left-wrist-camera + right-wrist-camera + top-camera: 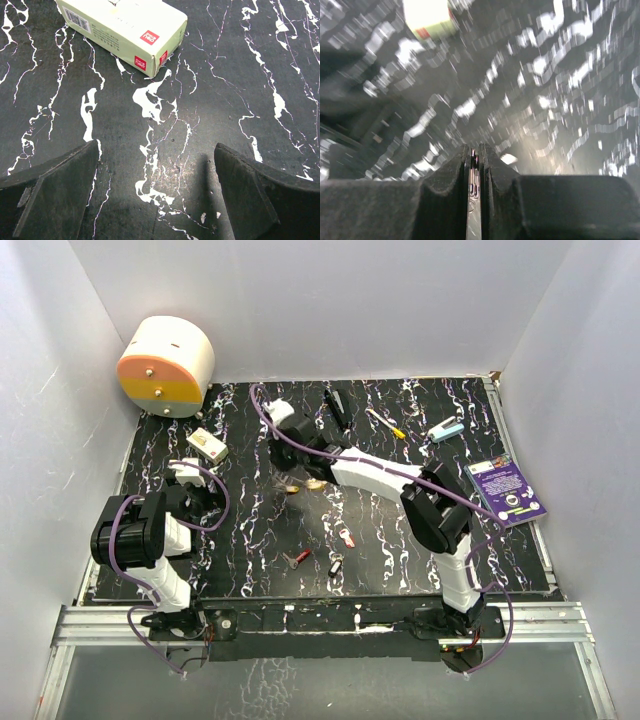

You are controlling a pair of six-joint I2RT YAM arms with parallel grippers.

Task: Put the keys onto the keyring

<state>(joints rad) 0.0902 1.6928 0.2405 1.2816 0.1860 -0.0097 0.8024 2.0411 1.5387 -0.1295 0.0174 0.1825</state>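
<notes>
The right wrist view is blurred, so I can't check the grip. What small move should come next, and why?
Probably lift the right gripper slightly and pause: it is shut on a thin metal piece, key or ring unclear, while the left gripper hangs open.

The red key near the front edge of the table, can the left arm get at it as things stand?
Probably yes. The left gripper is open and empty near the box, the mat between it and the red key looks bare, and the right arm reaches farther back, not across that path.
</notes>
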